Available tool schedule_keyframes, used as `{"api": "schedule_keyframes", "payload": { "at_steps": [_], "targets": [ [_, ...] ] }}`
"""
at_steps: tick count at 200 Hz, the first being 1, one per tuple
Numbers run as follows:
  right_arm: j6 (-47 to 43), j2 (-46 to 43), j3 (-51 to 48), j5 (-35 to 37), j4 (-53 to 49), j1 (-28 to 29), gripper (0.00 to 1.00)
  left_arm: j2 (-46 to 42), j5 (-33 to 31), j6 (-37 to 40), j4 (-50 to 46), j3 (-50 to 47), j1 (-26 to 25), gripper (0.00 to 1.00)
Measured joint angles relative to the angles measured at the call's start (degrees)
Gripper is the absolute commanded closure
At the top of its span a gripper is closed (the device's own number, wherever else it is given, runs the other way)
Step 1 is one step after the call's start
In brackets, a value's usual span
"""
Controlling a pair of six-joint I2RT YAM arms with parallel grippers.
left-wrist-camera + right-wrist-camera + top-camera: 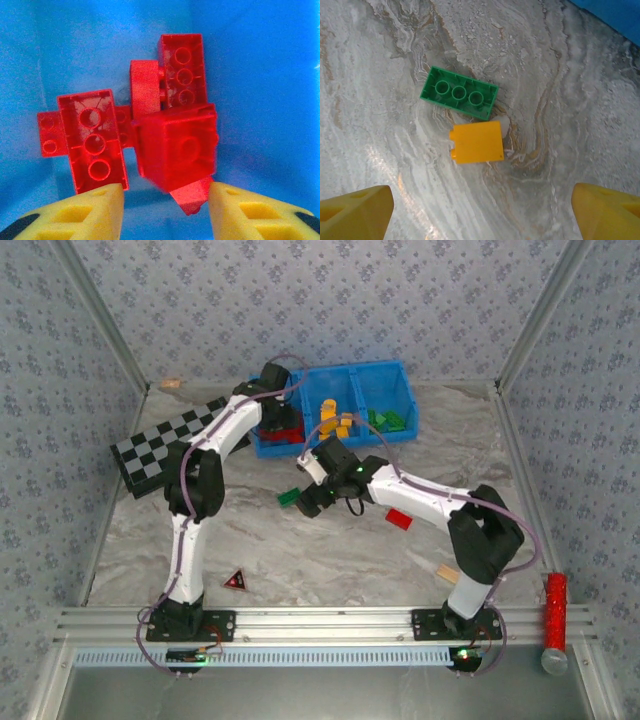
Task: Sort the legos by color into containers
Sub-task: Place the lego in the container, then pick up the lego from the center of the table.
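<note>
Hovering partly parted, the left gripper [166,195] is facing red bricks [92,140] in the blue tray [260,75]; the right gripper [481,200] is gaping wide above a green brick [459,93].

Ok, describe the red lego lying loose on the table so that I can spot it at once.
Start at the marble table, on the near side of the blue tray. Right of centre, just beside the right arm's white forearm, lies a red lego. It is the one red brick outside the tray; the green lego lies further left.
</note>
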Motion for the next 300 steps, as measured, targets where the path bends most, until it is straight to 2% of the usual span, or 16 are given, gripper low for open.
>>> {"api": "schedule_keyframes", "payload": {
  "at_steps": [74,125,160,183,223,239,260,300],
  "targets": [
    [-4.48,7.1,0.44,-0.13,1.99,1.51,0.06,-0.94,1.77,2.34,-0.24,0.44,0.33,0.29],
    [-4.63,11.41,2.32,0.44,3.48,1.6,0.1,-10.58,2.29,4.15,0.22,-0.9,0.5,0.26],
    [-4.24,14.43,4.52,1.29,3.93,1.81,0.24,-19.06,2.36,4.83,0.76,-2.84,0.87,0.23],
    [-4.35,16.02,5.33,1.7,4.0,2.03,0.32,-24.83,2.38,5.42,1.66,-6.49,1.25,0.17],
    [-4.2,16.57,5.22,2.38,4.5,2.19,0.57,-33.79,2.34,7.43,3.3,-14.6,1.68,0.08],
    [-3.91,16.37,4.98,2.47,4.76,2.19,0.62,-36.7,1.38,8.63,3.17,-16.2,1.66,0.0],
    [-4.04,15.13,3.32,2.97,4.85,2.16,0.68,-41.24,-1.01,10.08,3.34,-19.19,1.66,0.0],
    [-3.96,8.81,-0.96,3.54,0.96,-0.28,0.7,-52.28,-6.12,13.66,3.3,-27.61,1.66,0.0]
  ]
}}
